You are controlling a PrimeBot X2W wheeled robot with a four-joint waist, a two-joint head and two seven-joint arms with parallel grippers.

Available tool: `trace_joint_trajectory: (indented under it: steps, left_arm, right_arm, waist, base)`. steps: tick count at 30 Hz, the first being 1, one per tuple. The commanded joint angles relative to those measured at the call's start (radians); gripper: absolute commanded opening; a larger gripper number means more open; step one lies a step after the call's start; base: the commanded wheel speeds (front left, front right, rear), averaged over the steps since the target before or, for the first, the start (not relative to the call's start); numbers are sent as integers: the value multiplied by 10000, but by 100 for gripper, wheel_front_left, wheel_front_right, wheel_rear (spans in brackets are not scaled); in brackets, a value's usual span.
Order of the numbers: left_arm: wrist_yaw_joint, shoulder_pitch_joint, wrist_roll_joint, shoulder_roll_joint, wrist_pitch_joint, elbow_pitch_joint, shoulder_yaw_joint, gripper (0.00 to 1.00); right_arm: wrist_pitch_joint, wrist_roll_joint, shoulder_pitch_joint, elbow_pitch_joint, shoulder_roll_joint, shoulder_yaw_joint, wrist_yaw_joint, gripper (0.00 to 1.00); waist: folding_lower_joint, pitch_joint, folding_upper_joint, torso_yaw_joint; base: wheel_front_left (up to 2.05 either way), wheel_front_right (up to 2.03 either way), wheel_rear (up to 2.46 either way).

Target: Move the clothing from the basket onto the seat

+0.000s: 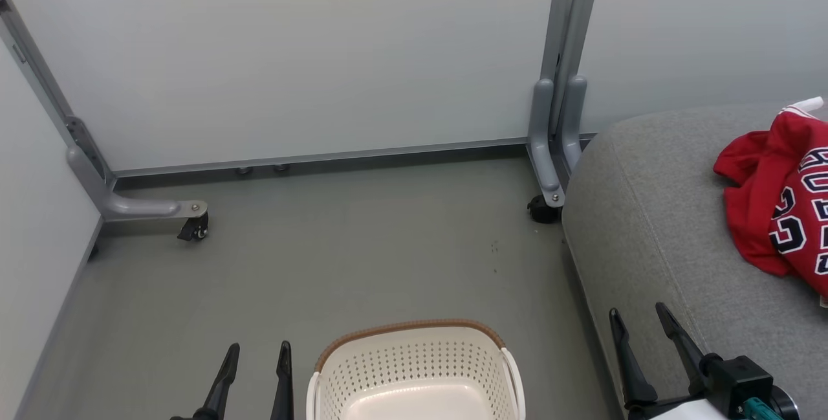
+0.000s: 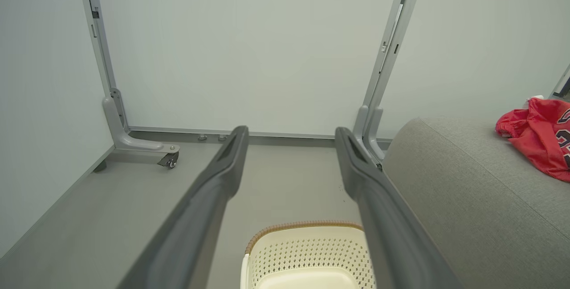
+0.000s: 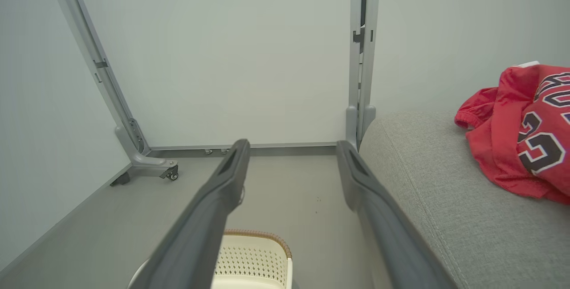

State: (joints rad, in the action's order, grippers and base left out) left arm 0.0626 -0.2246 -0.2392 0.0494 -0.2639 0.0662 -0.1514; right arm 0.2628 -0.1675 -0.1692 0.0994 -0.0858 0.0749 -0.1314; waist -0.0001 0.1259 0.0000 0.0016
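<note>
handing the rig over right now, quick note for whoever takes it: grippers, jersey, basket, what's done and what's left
Grippers: left gripper open, holding nothing, left of the basket; right gripper open, holding nothing, by the near edge of the seat.
Things: the clothing lies crumpled on the seat, running off the head view's right edge; the basket stands on the floor, and what shows of its inside holds nothing.
Done: clothing is on the seat.
Left: probably nothing; the basket's near part is out of frame, so check it.
</note>
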Motion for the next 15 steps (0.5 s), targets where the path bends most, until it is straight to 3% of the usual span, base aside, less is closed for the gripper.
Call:
trace_joint_trajectory:
  steps: [1, 15]
  left_arm:
    - [37, -190, 39, 24, -6, 25, 75, 100]
    - [0, -103, 90, 22, -7, 401, -51, 100]
  right_arm:
    - [27, 27, -173, -18, -7, 21, 13, 100]
    - [28, -44, -35, -1, 50, 136, 13, 100]
  waist:
    - [1, 102, 0, -144]
    - [1, 81, 0, -168]
  base:
    - [0, 0, 0]
    - [0, 0, 0]
